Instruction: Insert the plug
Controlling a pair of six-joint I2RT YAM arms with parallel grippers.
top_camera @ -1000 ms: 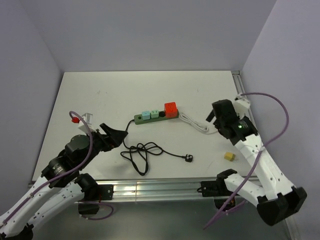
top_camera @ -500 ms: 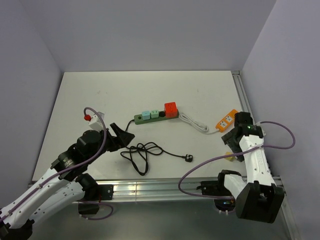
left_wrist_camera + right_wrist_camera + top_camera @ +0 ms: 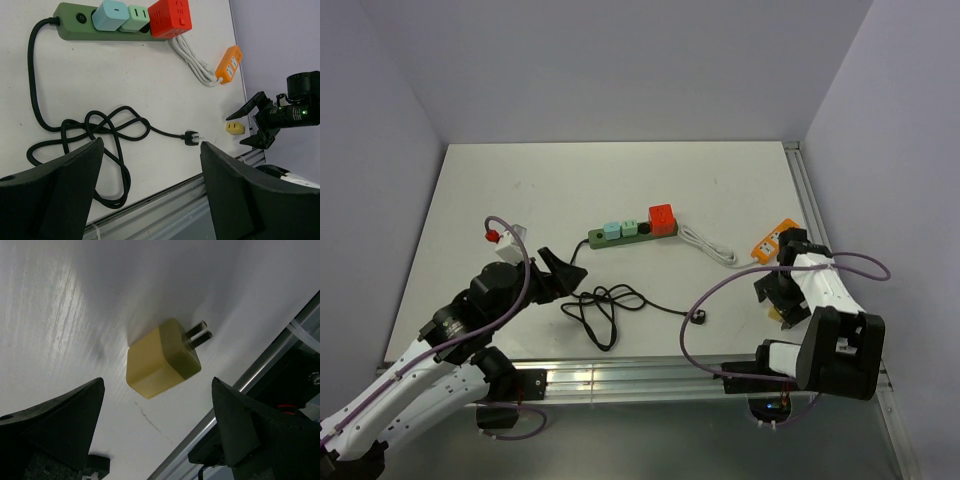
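Observation:
A yellow plug (image 3: 162, 357) with two metal prongs lies on the white table near its front right edge, also seen as the yellow plug (image 3: 235, 128) in the left wrist view. My right gripper (image 3: 157, 382) hangs just above it, open, one finger on each side and neither touching. The green power strip (image 3: 620, 234) lies mid-table with a blue, a green and a red adapter (image 3: 662, 219) in it. Its black cord (image 3: 600, 305) coils toward the front and ends in a black plug (image 3: 698, 317). My left gripper (image 3: 560, 272) hovers left of the coil, open and empty.
An orange socket block (image 3: 774, 240) on a white cable (image 3: 710, 246) lies just behind the right gripper. The aluminium rail (image 3: 640, 378) runs along the table's front edge, close to the yellow plug. Walls close in on the left, back and right.
My right arm has swung back from beside the white cable to the front right and dropped over the yellow plug. The left arm edged forward, then stayed still.

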